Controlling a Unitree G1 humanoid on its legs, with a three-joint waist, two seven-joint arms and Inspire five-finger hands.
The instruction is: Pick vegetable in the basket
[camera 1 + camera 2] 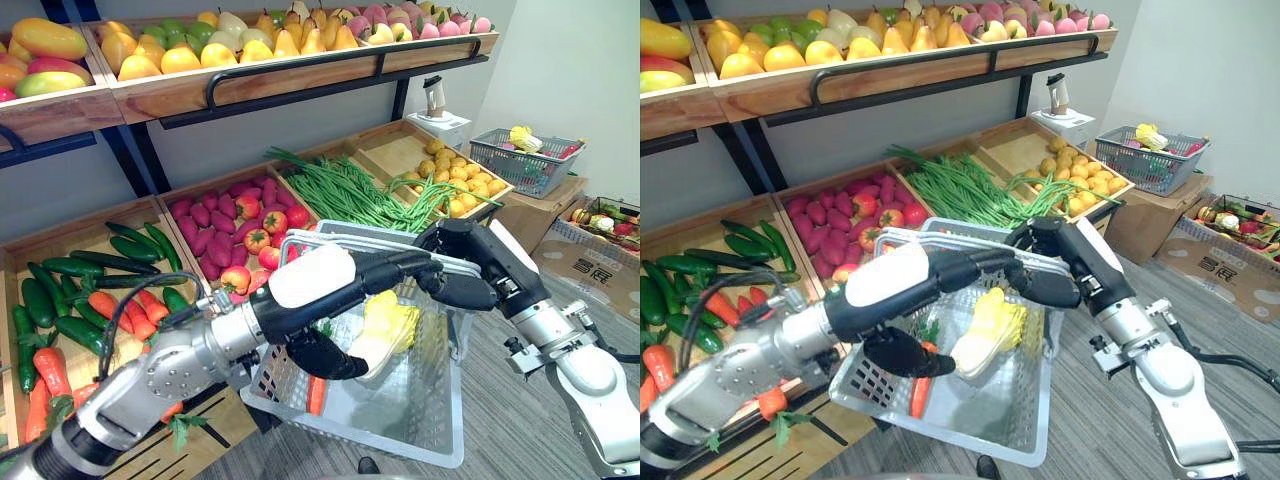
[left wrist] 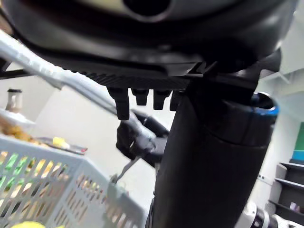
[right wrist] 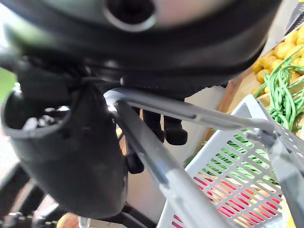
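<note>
Left hand (image 1: 325, 355) is empty above a pale cabbage (image 1: 385, 328) inside the basket (image 1: 420, 450), near a carrot (image 1: 316, 395); right hand (image 1: 460, 290) is clutching the basket handle (image 3: 152, 161). Only moving the left hand away is remaining, probably.

The basket (image 1: 452, 385) was a pale grey plastic one with slatted walls, open at the top, its grey handle bars (image 1: 335, 238) swung up above the rim. The right hand (image 1: 462, 268) was curled round the handle at the far side. Inside lay a pale yellow-and-white leafy vegetable (image 1: 386, 328), tilted, its whitish end towards the left hand (image 1: 322, 356), on the basket floor. An orange carrot (image 1: 316, 394) stood nearly upright against the basket's left wall.
</note>
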